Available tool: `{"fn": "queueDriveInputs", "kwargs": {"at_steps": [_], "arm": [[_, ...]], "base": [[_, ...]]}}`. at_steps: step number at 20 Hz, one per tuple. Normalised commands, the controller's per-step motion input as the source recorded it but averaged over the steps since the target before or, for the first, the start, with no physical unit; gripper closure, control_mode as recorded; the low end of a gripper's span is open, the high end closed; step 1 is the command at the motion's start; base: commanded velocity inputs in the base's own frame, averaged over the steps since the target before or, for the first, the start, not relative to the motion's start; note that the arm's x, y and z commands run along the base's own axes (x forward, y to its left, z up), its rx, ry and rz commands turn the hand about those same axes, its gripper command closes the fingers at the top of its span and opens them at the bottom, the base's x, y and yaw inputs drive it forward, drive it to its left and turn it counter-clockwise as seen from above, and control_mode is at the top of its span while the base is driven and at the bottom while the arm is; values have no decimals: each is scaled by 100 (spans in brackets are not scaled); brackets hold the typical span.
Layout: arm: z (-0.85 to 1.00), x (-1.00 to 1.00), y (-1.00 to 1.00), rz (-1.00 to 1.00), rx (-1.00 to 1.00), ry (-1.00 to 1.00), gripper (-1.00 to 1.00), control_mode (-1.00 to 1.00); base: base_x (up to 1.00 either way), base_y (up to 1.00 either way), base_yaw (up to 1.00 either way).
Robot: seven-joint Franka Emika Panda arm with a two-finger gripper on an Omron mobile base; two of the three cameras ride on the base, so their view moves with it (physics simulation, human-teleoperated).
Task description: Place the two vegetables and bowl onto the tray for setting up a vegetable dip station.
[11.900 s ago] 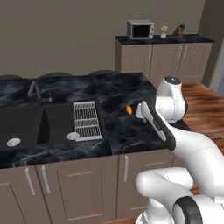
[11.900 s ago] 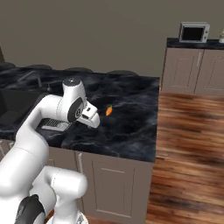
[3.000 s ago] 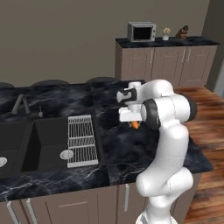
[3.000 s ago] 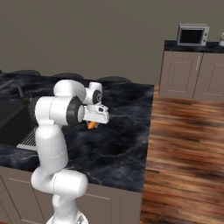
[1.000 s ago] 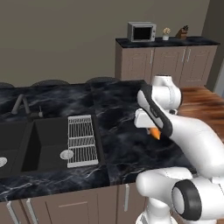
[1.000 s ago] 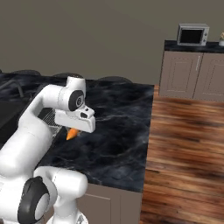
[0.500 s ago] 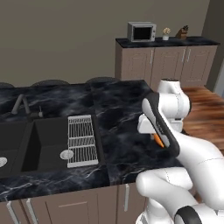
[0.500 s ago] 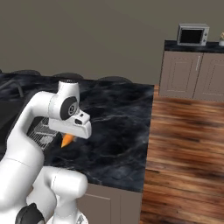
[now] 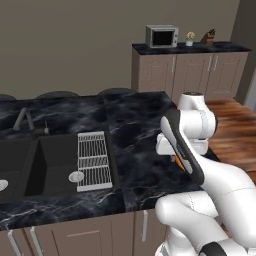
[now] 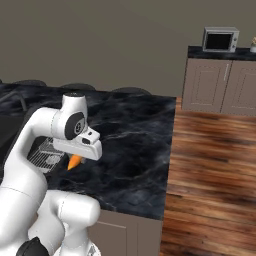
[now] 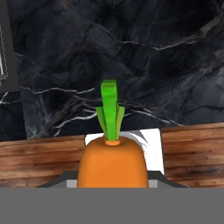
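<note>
Carrot [image 11: 112,164] clamped in gripper [image 10: 76,161], held in air over near edge of black marble counter [image 9: 135,125], green top pointing away from hand. Step in hand, by my read: carrying 1st veg toward tray. Tray, bowl, pickle not located. Next: find tray, bring carrot over it, lower, release. Sink [image 9: 30,165] + wire rack [image 9: 93,160] off to left.
</note>
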Motion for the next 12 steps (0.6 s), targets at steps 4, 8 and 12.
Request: {"fn": "queueDriveInputs", "kwargs": {"at_steps": [4,8,12], "arm": [[0,0,0,0,0,0,100,-100],[0,0,0,0,0,0,100,100],[0,0,0,0,0,0,100,100]], "base": [[0,0,0],[-5,-1,0],[-45,-5,0]]}}
